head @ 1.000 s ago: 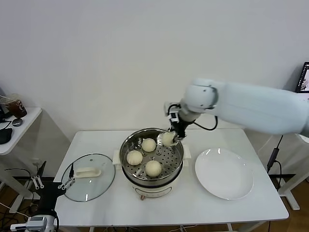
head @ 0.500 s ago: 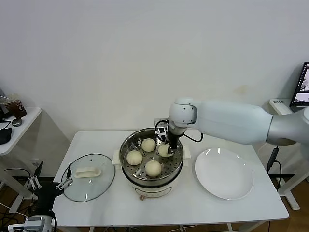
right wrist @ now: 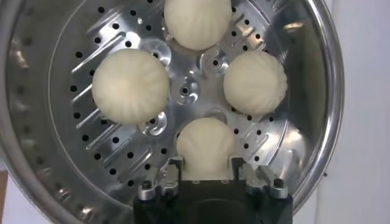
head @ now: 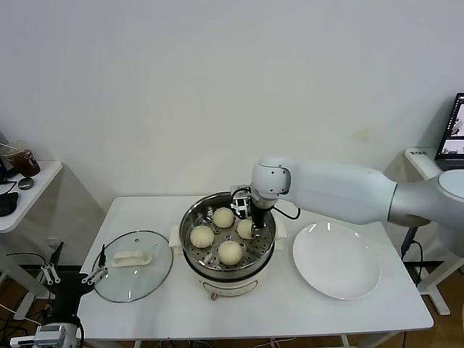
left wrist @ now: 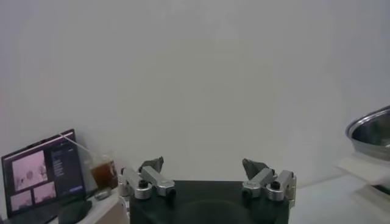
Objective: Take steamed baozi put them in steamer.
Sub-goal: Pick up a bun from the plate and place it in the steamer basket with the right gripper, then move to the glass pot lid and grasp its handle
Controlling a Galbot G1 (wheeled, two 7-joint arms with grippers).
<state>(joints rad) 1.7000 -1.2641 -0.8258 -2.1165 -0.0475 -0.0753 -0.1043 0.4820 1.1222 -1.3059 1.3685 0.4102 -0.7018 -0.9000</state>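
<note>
The steel steamer (head: 190,217) stands mid-table with its perforated tray (right wrist: 109,152) holding four cream-white baozi. Three of them lie free (head: 223,217) (head: 201,235) (head: 230,251). My right gripper (head: 254,226) reaches down inside the steamer's right part. It is opening around the fourth baozi (right wrist: 205,146), which rests on the tray with a finger on each side. In the right wrist view my right gripper (right wrist: 205,167) has the other three baozi beyond it. My left gripper (head: 72,274) is parked above the table's left edge, open and empty.
A flat white plate (head: 337,261) lies bare to the right of the steamer. The glass lid (head: 134,272) with a white handle lies to its left. A side table (head: 22,192) with a cup stands far left.
My right gripper has come in over the steamer's right rim with the baozi and lowered it onto the tray. The left arm has hardly moved.
</note>
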